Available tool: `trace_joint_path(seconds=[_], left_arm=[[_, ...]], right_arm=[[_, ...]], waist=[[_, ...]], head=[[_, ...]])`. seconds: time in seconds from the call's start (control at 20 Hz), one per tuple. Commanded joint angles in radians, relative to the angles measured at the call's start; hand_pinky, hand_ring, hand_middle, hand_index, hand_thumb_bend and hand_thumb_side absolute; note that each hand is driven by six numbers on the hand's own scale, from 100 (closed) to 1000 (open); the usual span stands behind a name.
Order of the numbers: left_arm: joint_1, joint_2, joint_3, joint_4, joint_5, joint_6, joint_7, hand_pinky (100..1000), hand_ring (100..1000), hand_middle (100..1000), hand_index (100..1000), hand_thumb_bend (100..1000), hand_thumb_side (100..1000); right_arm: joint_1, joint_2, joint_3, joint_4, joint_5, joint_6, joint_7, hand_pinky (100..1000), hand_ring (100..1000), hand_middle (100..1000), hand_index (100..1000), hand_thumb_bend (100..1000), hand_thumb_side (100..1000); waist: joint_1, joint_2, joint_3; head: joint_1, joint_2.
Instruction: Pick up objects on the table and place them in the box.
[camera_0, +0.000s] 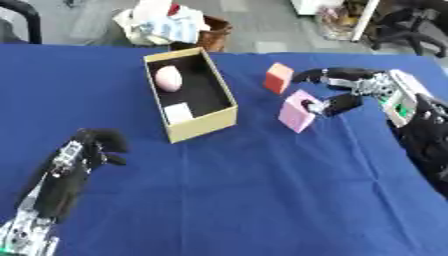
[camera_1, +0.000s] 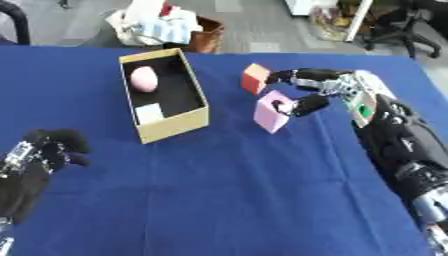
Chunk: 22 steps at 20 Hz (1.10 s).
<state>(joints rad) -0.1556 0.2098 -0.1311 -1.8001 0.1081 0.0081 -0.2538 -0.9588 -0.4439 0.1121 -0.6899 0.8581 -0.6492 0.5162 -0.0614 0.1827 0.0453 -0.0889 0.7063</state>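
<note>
A tan open box (camera_0: 224, 117) stands on the blue table, holding a pink egg-shaped thing (camera_0: 168, 78) and a small white block (camera_0: 178, 112). Right of it a pink block (camera_0: 296, 113) is tilted, and my right hand (camera_0: 354, 88) is curled on it, thumb against its right face and fingers arched over the top. Just behind, an orange-red block (camera_0: 278, 77) sits near those fingers. My left hand (camera_0: 90, 148) rests at the lower left with fingers curled, holding nothing.
The blue cloth (camera_0: 245, 190) covers the whole table. Beyond the far edge stand a brown basket with cloths (camera_0: 188, 25) and office chairs (camera_1: 398, 25).
</note>
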Motion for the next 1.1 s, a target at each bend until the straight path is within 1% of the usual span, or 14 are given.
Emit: trace_joint_path(seconds=[0.05,0.5,0.95,1.1], left_arm=[[-0.007,0.009,0.002,-0.015,0.001,-0.002,-0.001,640,701,645,755,100,940],[-0.008,0.007,0.002,-0.015,0.003,-0.003,-0.002,640,700,645,755,100,942],[-0.008,0.007,0.002,-0.015,0.003,-0.003,-0.002,640,700,645,755,100,943],[-0.008,0.007,0.003,-0.015,0.003,-0.003,-0.002,640,700,645,755,100,944]], right_arm=[[-0.026,-0.007,-0.007,0.004,0.047,-0.258,0.234,918,1000,1000,1000,100,689],[-0.028,0.016,-0.032,0.062,0.184,-0.258,0.133,919,1000,1000,1000,100,692],[-0.034,0.024,-0.058,0.092,0.293,-0.258,0.017,919,1000,1000,1000,100,665],[-0.035,0.027,-0.065,0.105,0.319,-0.258,-0.021,896,981,1000,1000,100,622]], waist=[[-0.008,-0.012,0.001],[-0.006,-0.012,0.003],[-0.004,-0.01,0.003],[-0.004,-0.01,0.004]], head=[[-0.002,0.008],[-0.002,0.011],[-0.005,0.011],[-0.005,0.01]])
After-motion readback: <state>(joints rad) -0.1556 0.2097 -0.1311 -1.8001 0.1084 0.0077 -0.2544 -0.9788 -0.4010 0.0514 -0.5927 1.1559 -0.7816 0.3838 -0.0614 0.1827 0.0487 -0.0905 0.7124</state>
